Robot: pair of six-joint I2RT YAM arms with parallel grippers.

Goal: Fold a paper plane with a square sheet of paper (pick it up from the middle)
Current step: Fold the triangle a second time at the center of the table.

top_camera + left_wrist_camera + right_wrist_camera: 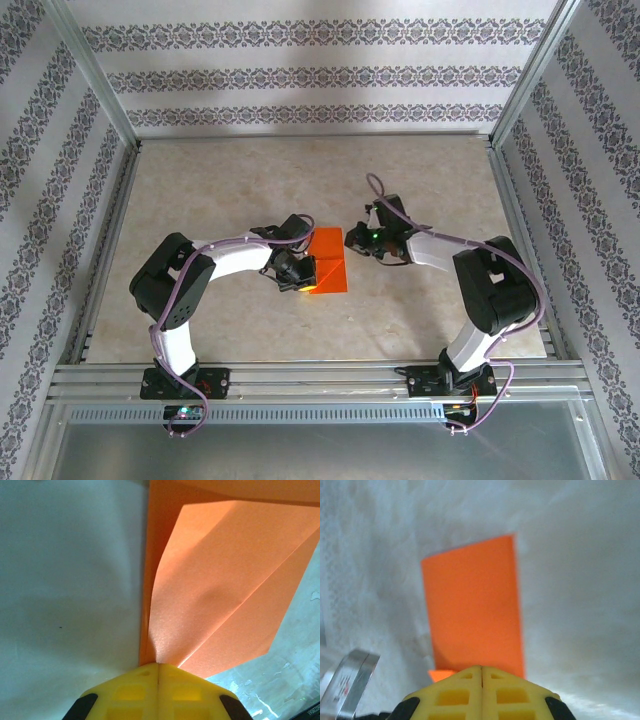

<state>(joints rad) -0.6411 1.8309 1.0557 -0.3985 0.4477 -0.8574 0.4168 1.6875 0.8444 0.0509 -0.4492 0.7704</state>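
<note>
The worktop (230, 180) carried the square sheet of paper (330, 262) at its centre: bright orange-red, partly folded, with diagonal creases. The left pincer (158, 672) was clenched at one edge and the right pincer (481, 672) at the opposite edge; the left pinched paper, the right did not.

Overhead plus wrist close-ups, shared paper (330, 260)

The left arm (175, 290) and right arm (490, 295) are glossy white tubes between chunky black joints, each trailing a purple cable (523, 265) from a black base (185, 382) toward six o'clock. The left end effector (158, 666) and right end effector (482, 668) have yellow plastic fingers (135, 692) with square pockets and black corner pieces. A green light (374, 238) glows on the right wrist.
</note>
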